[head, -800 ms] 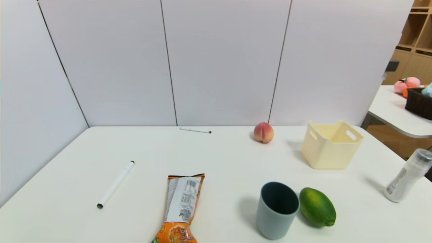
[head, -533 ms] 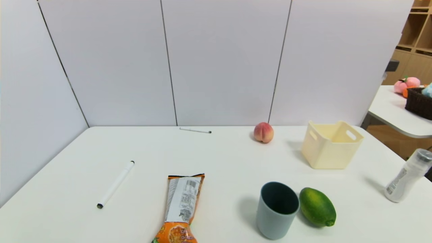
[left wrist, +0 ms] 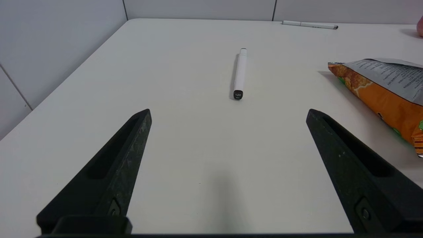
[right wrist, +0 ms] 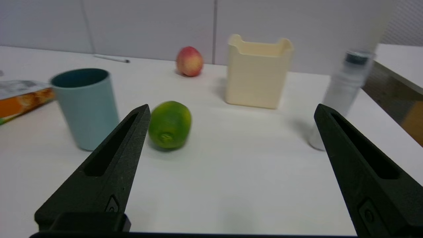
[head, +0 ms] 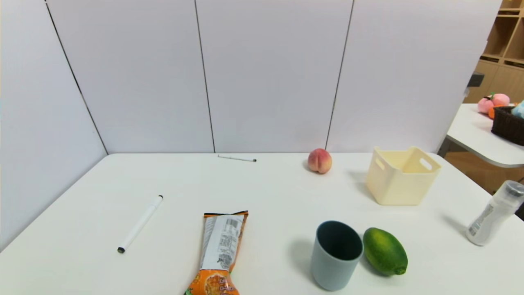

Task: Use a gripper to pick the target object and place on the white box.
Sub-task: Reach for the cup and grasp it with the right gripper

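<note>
Head looks down; wrists low, forward — right shares cup (head: pixel 336 255).

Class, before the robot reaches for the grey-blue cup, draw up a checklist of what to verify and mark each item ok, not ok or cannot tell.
1. Cup upright, mouth up: ok.
2. Right tool open wide and holding nothing: ok.
3. Room around the cup: not ok; the lime lies close on its right, touching or not cannot tell.
4. Box upright, open top, nothing seen inside: ok.
5. Way from cup to box: ok; the bottle stands off to the right, the peach to the left.
6. Left tool open over bare table by the pen, out of the way: ok.
</note>
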`<control>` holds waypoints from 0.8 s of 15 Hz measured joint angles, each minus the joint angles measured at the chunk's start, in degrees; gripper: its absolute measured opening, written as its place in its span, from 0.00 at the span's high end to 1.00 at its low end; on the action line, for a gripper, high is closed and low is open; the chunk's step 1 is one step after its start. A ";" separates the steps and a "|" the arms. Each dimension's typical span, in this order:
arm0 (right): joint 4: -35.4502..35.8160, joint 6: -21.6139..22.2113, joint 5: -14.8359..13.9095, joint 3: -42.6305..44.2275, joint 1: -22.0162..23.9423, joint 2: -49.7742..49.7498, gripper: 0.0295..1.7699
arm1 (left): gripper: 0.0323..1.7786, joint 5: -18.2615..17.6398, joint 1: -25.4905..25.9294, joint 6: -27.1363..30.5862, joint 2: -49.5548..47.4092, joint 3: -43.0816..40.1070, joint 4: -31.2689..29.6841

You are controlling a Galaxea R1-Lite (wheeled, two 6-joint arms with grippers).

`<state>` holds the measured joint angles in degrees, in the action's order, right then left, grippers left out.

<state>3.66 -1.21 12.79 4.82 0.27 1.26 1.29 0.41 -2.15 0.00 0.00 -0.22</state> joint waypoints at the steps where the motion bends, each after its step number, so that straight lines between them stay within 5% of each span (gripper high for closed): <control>1: 0.02 0.20 5.78 1.30 -0.05 0.95 0.03 | 0.05 -0.02 0.00 0.00 0.00 0.00 0.00; 4: 0.09 0.17 19.59 4.72 -0.09 5.63 0.03 | 0.05 0.00 0.00 0.02 0.00 0.00 0.00; 7: 0.22 -1.49 28.96 6.67 -0.34 11.61 0.03 | 0.05 0.00 0.00 0.04 0.00 0.00 0.00; 9: 0.22 -3.39 32.83 7.08 -0.68 16.49 0.03 | 0.05 0.00 0.00 0.00 0.00 0.00 0.00; 12: 0.78 -8.77 33.88 7.31 -1.78 26.64 0.03 | 0.05 0.00 0.00 0.00 0.00 0.00 -0.02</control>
<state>4.44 -9.97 46.67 12.13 -1.51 27.89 1.29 0.41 -2.15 0.00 0.00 -0.24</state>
